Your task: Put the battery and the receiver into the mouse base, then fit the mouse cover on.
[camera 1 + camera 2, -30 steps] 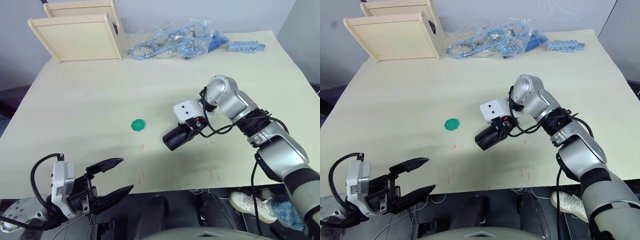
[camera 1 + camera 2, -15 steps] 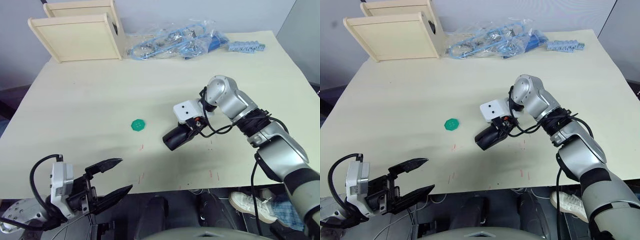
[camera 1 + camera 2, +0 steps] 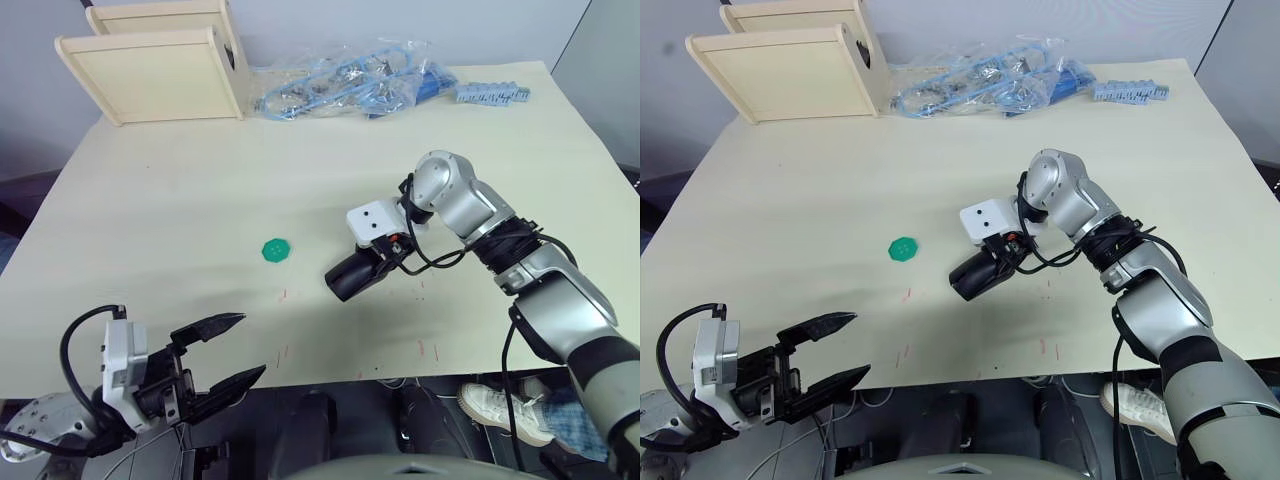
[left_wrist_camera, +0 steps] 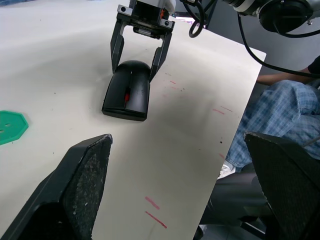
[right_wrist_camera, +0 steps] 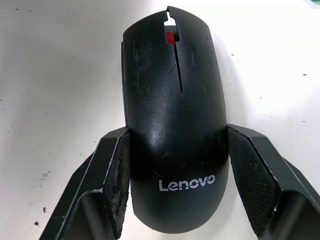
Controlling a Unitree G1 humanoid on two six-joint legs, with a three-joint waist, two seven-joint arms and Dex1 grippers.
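The mouse cover (image 5: 175, 150), a glossy black shell with a pale Lenovo mark, sits on top of the mouse base, whose red wheel (image 5: 171, 36) shows at the front slot. The assembled mouse (image 3: 355, 275) lies right of the table's middle. My right gripper (image 3: 368, 266) straddles its rear, both pads (image 5: 120, 175) against the cover's sides. The battery and the receiver are hidden. My left gripper (image 3: 250, 346) hangs open and holding nothing above the table's front edge at the left.
A flat green disc (image 3: 276, 250) lies left of the mouse. Wooden boxes (image 3: 155, 70) stand at the back left, clear bags of blue parts (image 3: 350, 85) and a blue-grey piece (image 3: 493, 94) at the back. A person's leg and shoe (image 3: 500, 405) show beyond the front edge.
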